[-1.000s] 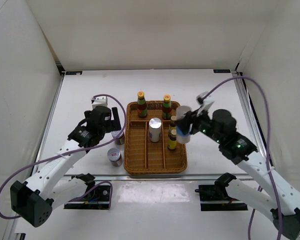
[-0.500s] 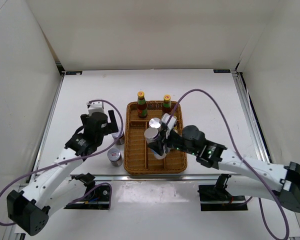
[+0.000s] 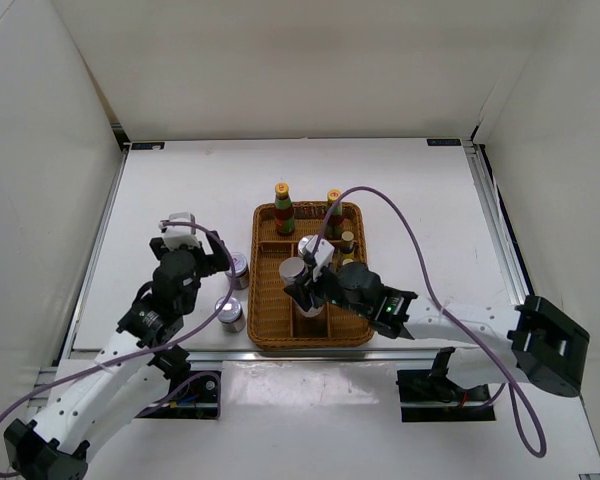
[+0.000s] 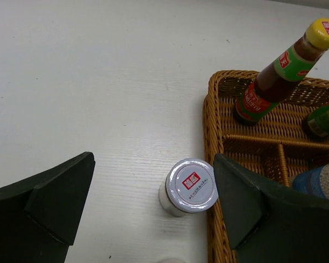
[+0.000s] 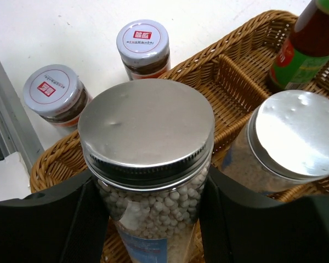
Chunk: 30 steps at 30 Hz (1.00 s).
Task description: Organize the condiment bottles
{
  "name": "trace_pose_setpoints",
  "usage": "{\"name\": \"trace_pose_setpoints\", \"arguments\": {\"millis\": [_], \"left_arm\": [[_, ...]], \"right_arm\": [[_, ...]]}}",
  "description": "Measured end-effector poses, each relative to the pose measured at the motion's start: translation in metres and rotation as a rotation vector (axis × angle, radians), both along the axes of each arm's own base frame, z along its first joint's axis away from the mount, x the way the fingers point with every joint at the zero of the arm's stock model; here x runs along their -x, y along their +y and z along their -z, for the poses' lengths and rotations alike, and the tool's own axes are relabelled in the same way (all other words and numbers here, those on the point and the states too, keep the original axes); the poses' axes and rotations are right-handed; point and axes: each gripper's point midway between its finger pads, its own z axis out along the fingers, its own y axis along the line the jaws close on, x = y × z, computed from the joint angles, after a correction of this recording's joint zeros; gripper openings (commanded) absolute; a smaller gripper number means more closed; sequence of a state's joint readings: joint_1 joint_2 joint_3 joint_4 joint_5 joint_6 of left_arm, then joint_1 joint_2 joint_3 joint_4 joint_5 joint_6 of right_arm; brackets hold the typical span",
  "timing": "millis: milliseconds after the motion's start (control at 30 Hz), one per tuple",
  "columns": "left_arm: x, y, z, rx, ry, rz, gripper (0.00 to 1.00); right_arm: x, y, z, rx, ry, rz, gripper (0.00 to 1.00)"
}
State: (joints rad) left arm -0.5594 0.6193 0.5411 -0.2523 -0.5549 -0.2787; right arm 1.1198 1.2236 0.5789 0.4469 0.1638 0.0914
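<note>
The right pincer gripped a silver-lidded jar of white pellets, one dark finger pressed to each side, over the wicker tray. A second silver-lidded jar stood just beside it (on the right). A red-and-green sauce bottle occupied a far compartment. Outside the rim, on the bench, stood a far white-capped jar and a near white-capped jar.

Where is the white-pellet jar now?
In the right wrist view, the pellet jar is clamped in the right gripper over the wicker tray, beside another silver-lidded jar.
</note>
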Motion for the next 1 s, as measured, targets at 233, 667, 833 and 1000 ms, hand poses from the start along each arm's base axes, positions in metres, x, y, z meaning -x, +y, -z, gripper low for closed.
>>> {"name": "trace_pose_setpoints", "arguments": {"millis": [233, 667, 833, 1000], "left_arm": [[-0.006, -0.006, 0.017, -0.045, 0.056, 0.011, 1.00], [-0.003, -0.007, 0.010, -0.021, 0.031, 0.014, 1.00], [-0.003, -0.007, 0.011, -0.023, 0.032, 0.014, 1.00], [-0.003, -0.006, 0.010, -0.026, 0.032, 0.015, 1.00]], "right_arm": [[-0.004, 0.001, 0.019, 0.001, 0.046, 0.048, 0.00], [0.005, 0.001, 0.037, 0.012, 0.110, 0.074, 0.06], [0.004, 0.001, 0.057, 0.060, 0.129, 0.086, 0.23], [0.002, 0.002, 0.055, 0.059, 0.121, 0.090, 0.43]]}}
